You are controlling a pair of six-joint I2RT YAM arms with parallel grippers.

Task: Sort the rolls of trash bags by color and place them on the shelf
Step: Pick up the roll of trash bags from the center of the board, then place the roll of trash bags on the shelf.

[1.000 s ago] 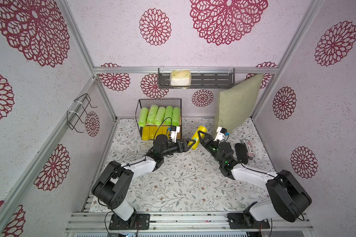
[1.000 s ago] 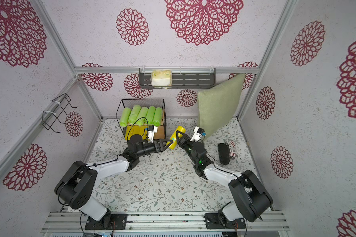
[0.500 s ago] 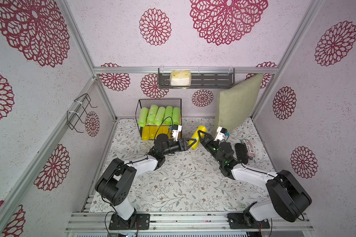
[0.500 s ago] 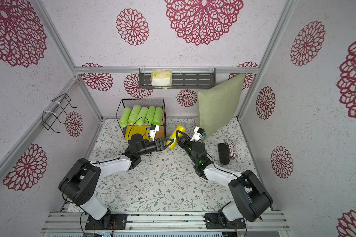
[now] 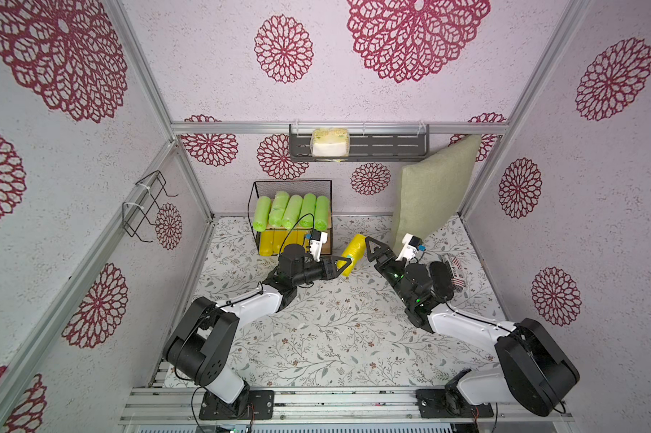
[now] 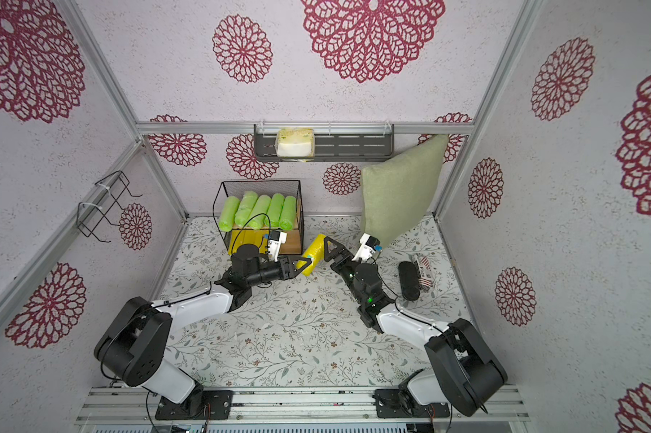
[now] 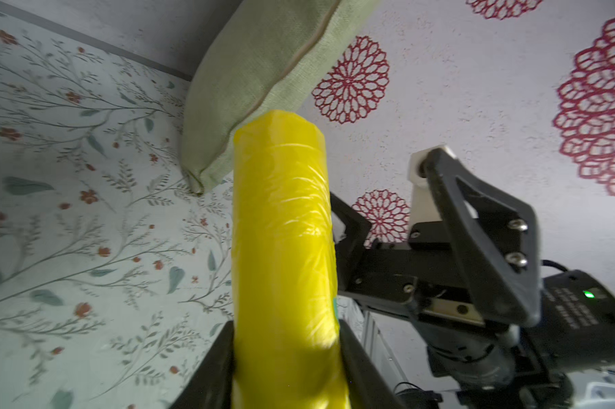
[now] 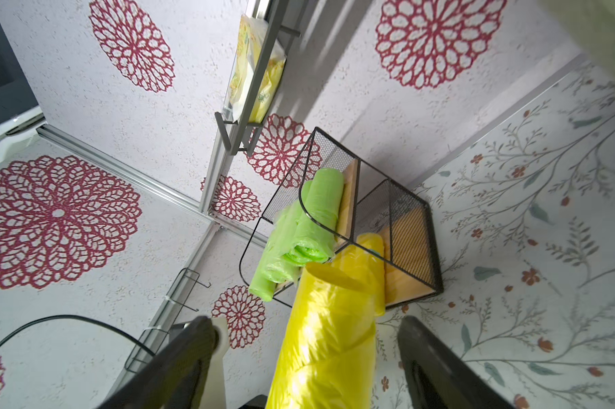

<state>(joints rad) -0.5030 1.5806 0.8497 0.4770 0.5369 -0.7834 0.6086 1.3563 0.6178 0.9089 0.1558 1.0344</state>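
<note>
A yellow roll [image 5: 354,250] [image 6: 312,252] hangs tilted above the floor, to the right of the shelf [image 5: 292,183] [image 6: 260,183]. My left gripper [image 5: 343,263] [image 7: 286,340] is shut on its lower end, both fingers pressing the plastic. My right gripper [image 5: 369,249] [image 8: 306,325] is open, its jaws standing wide on either side of the roll [image 8: 331,340] without touching it. Several green rolls [image 5: 290,210] lie side by side on the shelf's top board. Yellow rolls [image 5: 275,240] lie on the bottom board, partly hidden by my left wrist.
A green pillow [image 5: 432,195] leans in the back right corner. A grey wall rack [image 5: 384,144] holds a tissue pack [image 5: 329,142]. A wire bracket [image 5: 144,210] hangs on the left wall. A black cylinder [image 5: 442,279] and a striped pack [image 5: 455,270] lie beside my right arm.
My left gripper has closed on the yellow roll. My right gripper, shut on it before, has opened and let go. The roll has barely moved.
</note>
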